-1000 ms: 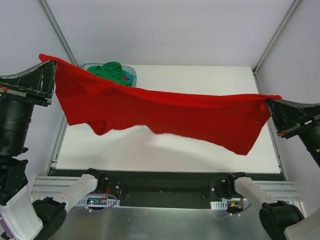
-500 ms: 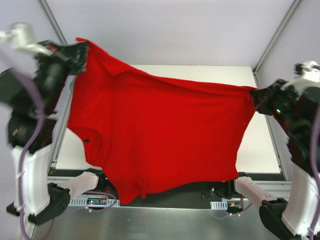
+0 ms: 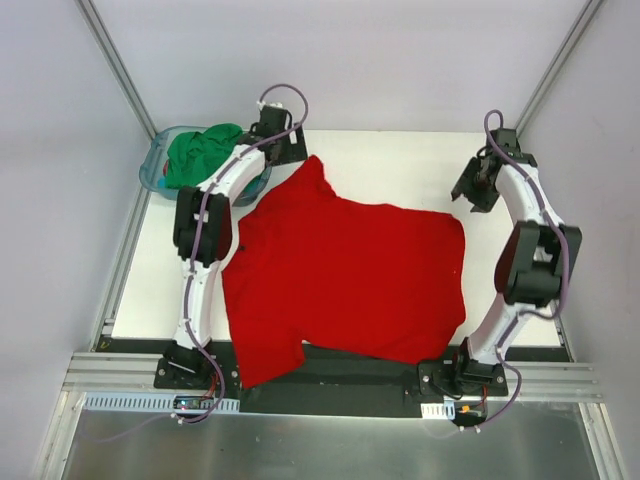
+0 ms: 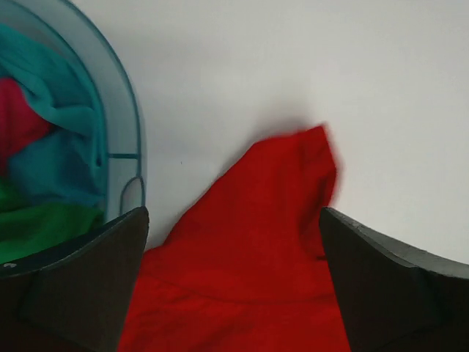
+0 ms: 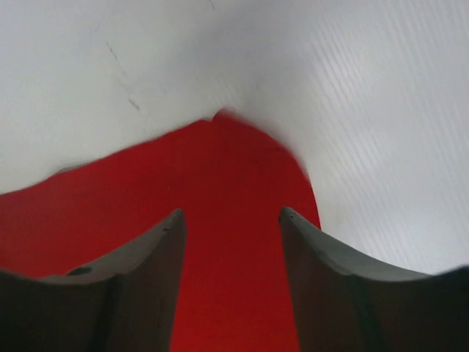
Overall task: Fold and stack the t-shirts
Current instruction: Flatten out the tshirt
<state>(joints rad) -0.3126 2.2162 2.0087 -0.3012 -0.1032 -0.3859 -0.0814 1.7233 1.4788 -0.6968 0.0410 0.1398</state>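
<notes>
So the bright red short-sleeved t-shirt point(image 3: 350, 275) is spread out mostly flat on the white table point(image 3: 400, 160), a few soft wrinkles but no folds in it yet. One pointed bit of it reaches toward the far-left corner, and the near-left part hangs over the table's front edge onto the black strip point(image 3: 350, 365) by the arm bases

The left gripper point(image 3: 278, 140) is at the far-left end of the table, right over that pointed bit. Its jaws are spread wide with nothing in them: on the left wrist cam the two dark fingers point(image 4: 80, 286) sit out at the sides and the red cloth just lies on the table between them

The right gripper point(image 3: 478, 185) is over at the far right, just past the shirt's far-right corner. Its jaws are apart too, not pinching anything. On its wrist cam the red corner shows between the grey fingers point(image 5: 132, 286), lying on the table

The green t-shirt point(image 3: 200, 152) is bunched up in the translucent blue-teal plastic basket point(image 3: 150, 170) at the far-left corner, just beside the left gripper. There's some teal-looking cloth in there too, can't tell what it is
</notes>
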